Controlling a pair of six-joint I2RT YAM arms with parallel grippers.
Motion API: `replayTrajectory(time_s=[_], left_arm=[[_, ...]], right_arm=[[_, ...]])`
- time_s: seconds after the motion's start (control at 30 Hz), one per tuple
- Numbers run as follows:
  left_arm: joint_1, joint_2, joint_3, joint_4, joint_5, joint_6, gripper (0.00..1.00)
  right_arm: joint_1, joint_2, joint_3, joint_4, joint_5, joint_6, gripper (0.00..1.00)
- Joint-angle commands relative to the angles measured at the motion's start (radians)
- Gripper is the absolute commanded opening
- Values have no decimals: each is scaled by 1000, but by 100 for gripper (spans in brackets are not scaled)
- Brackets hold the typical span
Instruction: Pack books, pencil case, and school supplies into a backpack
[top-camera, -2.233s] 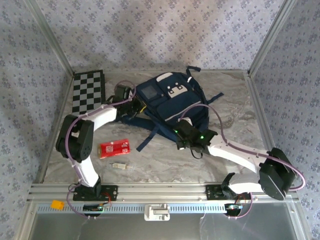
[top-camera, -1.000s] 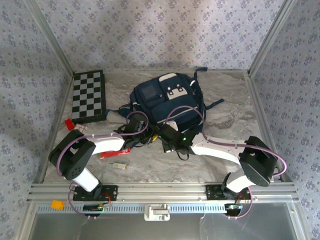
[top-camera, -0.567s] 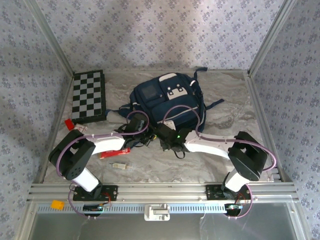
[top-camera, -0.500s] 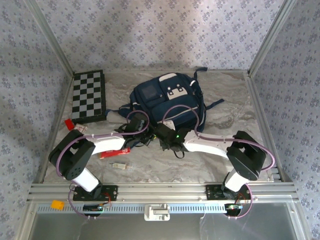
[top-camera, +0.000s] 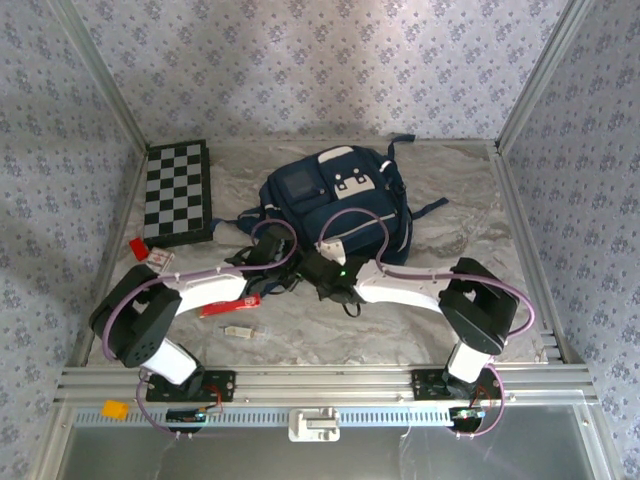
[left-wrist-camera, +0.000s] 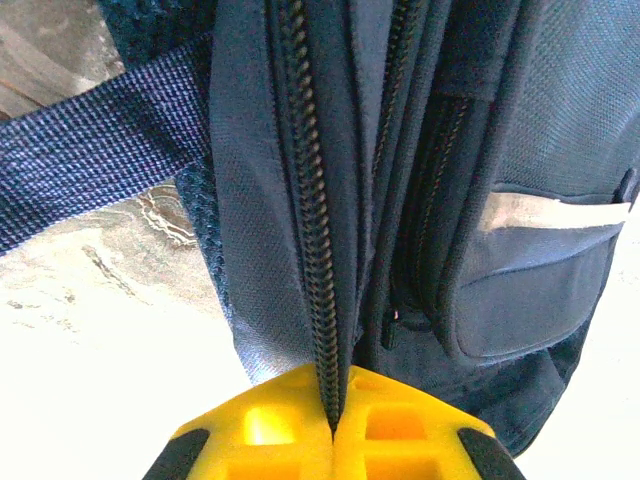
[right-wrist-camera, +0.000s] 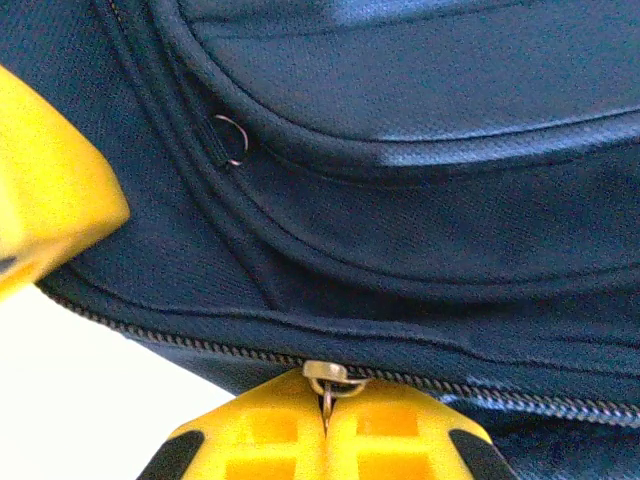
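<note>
Marble tabletop, papered walls. Pencil case (top-camera: 222, 307) and stick (top-camera: 238, 331) lie unpacked at left, near backpack (top-camera: 340, 195); packing looks barely begun, zip apparently shut. Left pincer (left-wrist-camera: 333, 425) pressed together on backpack's zip seam; right pincer (right-wrist-camera: 326, 415) just beside, pinching zip pull (right-wrist-camera: 327, 374).

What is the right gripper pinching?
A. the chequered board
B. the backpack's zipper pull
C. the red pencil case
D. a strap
B: in the right wrist view, the right gripper is closed on the metal zipper pull of the backpack.
</note>
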Motion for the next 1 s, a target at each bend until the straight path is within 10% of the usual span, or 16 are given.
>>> replayTrajectory(time_s=[0.0, 0.5, 0.8, 0.97], left_arm=[[30, -75, 27, -36, -32, 54, 0], [370, -45, 164, -205, 144, 364, 0], [411, 141, 368, -204, 233, 472, 0], [423, 105, 331, -192, 288, 494, 27]], right_arm=[[9, -75, -25, -103, 68, 29, 0], [-72, -359, -205, -296, 26, 20, 0], [20, -245, -82, 11, -228, -71, 0], [18, -180, -57, 45, -205, -53, 0]])
